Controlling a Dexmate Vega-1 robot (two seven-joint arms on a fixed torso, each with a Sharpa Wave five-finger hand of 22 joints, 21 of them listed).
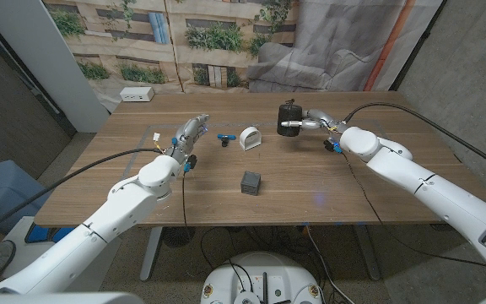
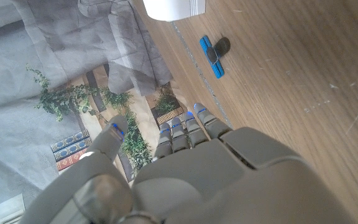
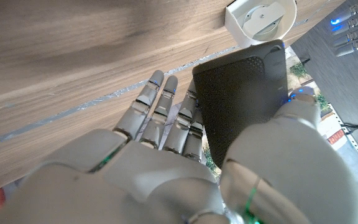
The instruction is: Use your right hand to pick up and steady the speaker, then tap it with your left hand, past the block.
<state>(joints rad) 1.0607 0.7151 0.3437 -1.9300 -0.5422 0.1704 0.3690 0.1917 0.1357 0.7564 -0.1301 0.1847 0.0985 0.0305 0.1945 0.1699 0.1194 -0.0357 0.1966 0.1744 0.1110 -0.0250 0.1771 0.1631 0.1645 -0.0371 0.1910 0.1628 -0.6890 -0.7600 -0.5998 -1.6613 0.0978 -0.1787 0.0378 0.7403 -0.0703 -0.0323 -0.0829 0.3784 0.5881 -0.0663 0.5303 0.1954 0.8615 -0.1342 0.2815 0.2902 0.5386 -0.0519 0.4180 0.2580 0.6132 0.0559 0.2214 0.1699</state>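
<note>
My right hand (image 1: 304, 124) grips the speaker (image 1: 289, 118) above the table's far edge, left hand (image 1: 188, 137) spread and empty; a hard tap could twist the speaker loose from my fingers.

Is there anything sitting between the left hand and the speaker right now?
Yes. Between the left hand and the speaker, held by the right hand, sit a blue tool and a white object. The block lies nearer, off that line.
</note>
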